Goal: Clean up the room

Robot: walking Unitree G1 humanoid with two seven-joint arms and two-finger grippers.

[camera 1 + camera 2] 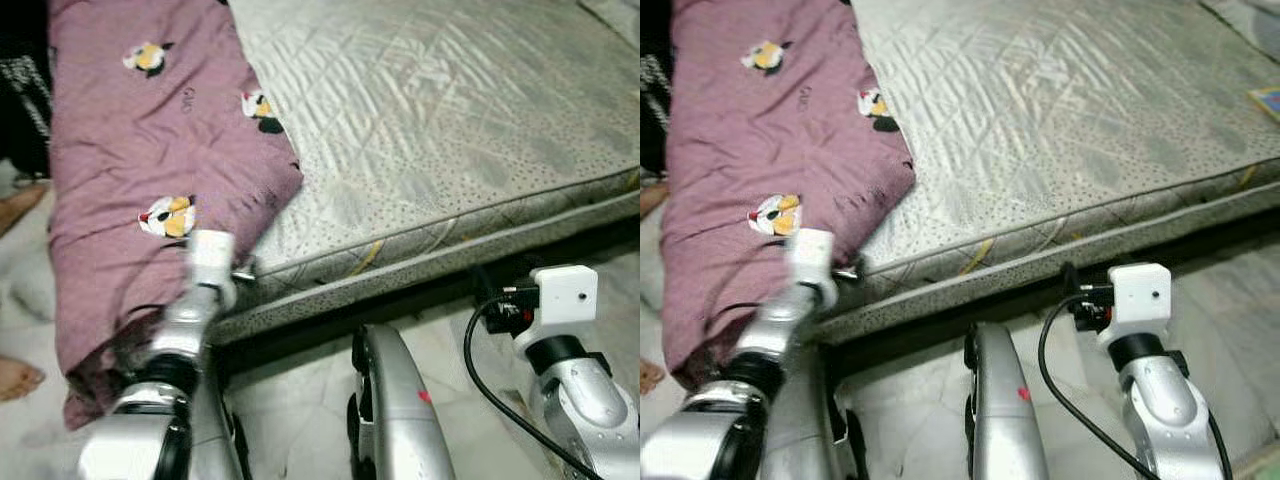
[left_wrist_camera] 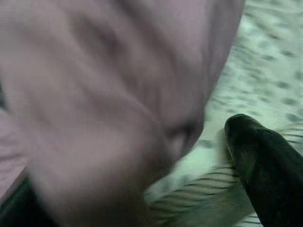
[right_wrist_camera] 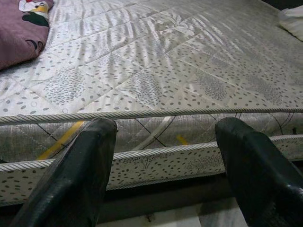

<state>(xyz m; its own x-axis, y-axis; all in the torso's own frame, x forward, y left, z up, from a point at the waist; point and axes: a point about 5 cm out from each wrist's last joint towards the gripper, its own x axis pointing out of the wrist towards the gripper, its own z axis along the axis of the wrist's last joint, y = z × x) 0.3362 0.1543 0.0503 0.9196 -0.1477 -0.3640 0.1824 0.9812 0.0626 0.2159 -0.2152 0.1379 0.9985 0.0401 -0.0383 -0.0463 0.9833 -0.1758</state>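
A: Left gripper [image 2: 222,156] is seen at the edge of the bed, right up against the purple blanket [image 1: 150,150]. One black finger [image 2: 265,165] is seen on the mattress edge, and the blanket is pressed close beside it. Whether the blanket is pinched cannot be told.

B: Where is the blanket laid?

A: It is spread over the mattress [image 1: 450,120] from about 12 o'clock to 9 o'clock, and its end is hung over the side toward the floor [image 1: 300,390]. Little birds are printed on it.

B: And the right gripper [image 3: 163,156]?

A: It is held low at about 4 o'clock, before the mattress side. Its two fingers are spread wide apart, and nothing is held between them.
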